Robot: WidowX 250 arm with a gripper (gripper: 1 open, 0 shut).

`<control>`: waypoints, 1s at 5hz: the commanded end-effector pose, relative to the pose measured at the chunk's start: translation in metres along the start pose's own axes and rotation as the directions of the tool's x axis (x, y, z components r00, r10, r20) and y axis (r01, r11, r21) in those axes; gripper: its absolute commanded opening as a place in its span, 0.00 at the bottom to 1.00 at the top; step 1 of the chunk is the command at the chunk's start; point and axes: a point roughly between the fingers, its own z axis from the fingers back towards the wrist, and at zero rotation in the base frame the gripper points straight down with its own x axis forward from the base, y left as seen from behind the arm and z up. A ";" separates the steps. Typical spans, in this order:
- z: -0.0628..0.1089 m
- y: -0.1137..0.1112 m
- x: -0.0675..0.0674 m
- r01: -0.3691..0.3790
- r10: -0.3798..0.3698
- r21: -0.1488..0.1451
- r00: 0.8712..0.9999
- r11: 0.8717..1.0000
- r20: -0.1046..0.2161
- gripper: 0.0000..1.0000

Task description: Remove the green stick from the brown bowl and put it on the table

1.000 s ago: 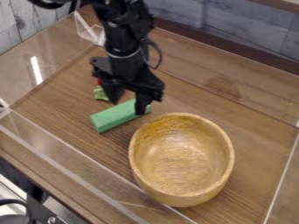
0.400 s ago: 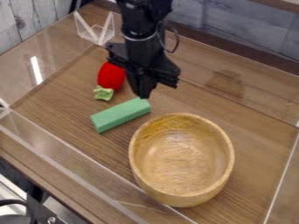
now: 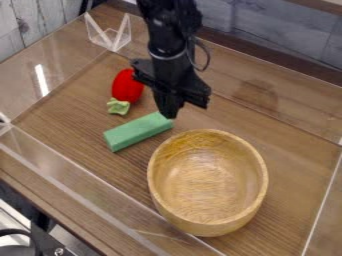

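The green stick [image 3: 139, 131] lies flat on the table [image 3: 67, 120], just left of the brown bowl [image 3: 207, 180], whose hollow shows only bare wood. My gripper [image 3: 171, 110] points down over the stick's right end, its dark fingers pressed together with nothing between them. Whether the tips touch the stick I cannot tell.
A small red fruit toy [image 3: 124, 87] with a green leaf base sits behind the stick, left of the arm. Low clear acrylic walls [image 3: 80, 190] edge the table. A clear plastic stand [image 3: 107, 35] is at the back left.
A second ago the gripper stood open, astride the stick. It has since let go, shifted right and back toward the stick's end, and shut. The stick stays on the table.
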 end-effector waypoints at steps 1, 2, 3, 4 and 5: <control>0.010 0.009 0.012 0.043 -0.043 -0.005 0.998 0.999 0.040 0.00; 0.014 0.019 0.018 0.065 -0.064 -0.011 0.997 0.998 0.041 0.00; 0.007 0.021 0.021 0.036 -0.036 -0.006 0.999 0.999 0.039 0.00; 0.001 0.024 0.026 0.006 -0.006 -0.002 0.999 1.000 0.036 0.00; 0.002 0.029 0.032 0.024 -0.024 -0.007 0.999 1.000 0.037 0.00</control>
